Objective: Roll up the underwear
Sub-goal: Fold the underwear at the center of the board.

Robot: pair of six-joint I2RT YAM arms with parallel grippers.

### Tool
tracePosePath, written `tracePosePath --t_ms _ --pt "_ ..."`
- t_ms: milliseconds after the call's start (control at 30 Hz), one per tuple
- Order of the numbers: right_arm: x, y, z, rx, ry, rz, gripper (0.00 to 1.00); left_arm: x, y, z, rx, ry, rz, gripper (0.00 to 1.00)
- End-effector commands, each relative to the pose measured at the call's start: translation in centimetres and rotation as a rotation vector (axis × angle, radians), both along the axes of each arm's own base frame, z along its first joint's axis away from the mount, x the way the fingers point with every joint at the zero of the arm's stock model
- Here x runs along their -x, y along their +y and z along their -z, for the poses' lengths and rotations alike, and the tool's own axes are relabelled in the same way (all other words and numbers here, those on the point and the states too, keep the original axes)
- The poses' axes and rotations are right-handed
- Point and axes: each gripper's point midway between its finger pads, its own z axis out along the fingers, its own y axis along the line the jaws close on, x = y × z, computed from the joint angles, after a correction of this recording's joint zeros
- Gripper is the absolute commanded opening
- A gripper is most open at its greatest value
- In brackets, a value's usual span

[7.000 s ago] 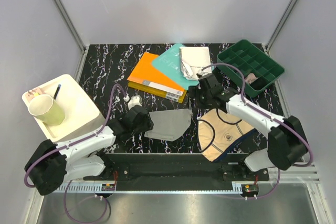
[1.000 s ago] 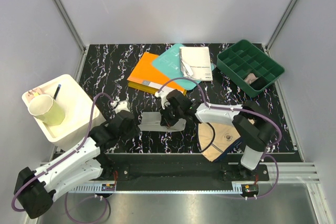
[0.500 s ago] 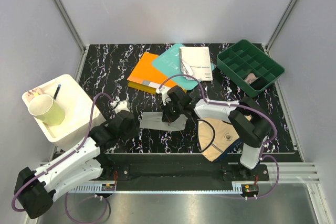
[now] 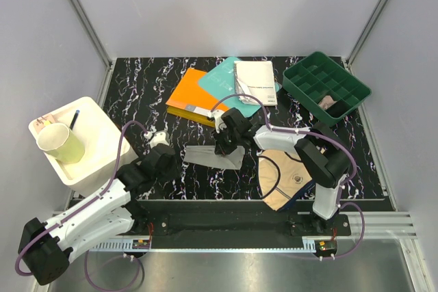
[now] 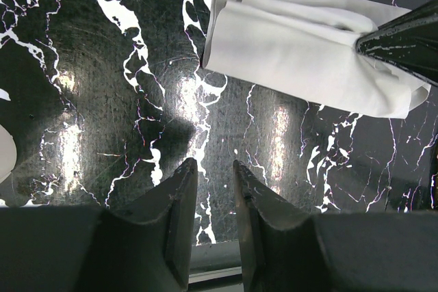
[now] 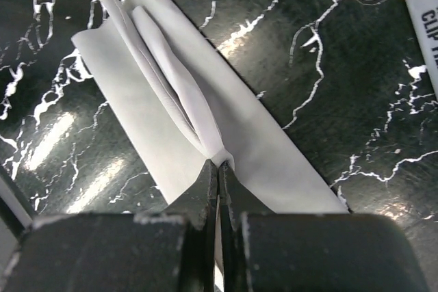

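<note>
Grey brief (image 4: 205, 157) folded down to a narrow strip since 7 seconds back, right gripper (image 6: 219, 167) pinched tight on its gathered fold, left gripper (image 5: 211, 169) slightly apart, empty, short of the strip, wrist view shows pleats, only top view catches beige cloth bag lying flat beside it

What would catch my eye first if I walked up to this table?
Mid-table, the right gripper pinches a raised fold of the light grey briefs, which lie folded into a strip. The left gripper hovers just to their left, jaws slightly apart and empty. A beige cloth bag lies spread at the near right.
</note>
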Motion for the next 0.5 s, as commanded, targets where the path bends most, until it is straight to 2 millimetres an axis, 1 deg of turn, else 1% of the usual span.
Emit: tracePosePath --t_ms 0,167,300,400,433,467 --pt "-1.9 0.3 -0.8 -0.013 -0.039 0.018 0.00 -0.9 -0.1 -1.0 0.002 -0.038 -0.010 0.31" --pt "-2.3 0.1 -0.3 -0.010 -0.027 0.034 0.00 -1.0 0.0 -1.0 -0.002 -0.039 -0.011 0.31" --pt "-2.7 0.3 -0.5 -0.015 -0.031 0.040 0.00 -1.1 -0.1 -0.7 -0.016 -0.037 -0.004 0.31" --pt "-3.1 0.3 -0.7 -0.020 -0.033 0.053 0.00 -1.5 -0.4 -0.5 -0.020 -0.041 0.001 0.31" --pt "-3.1 0.3 -0.8 -0.020 -0.031 0.062 0.00 -2.0 -0.7 -0.9 -0.010 -0.059 0.005 0.31" --pt "-3.4 0.2 -0.9 -0.018 -0.036 0.073 0.01 -2.1 -0.9 -0.9 -0.010 -0.060 0.010 0.32"
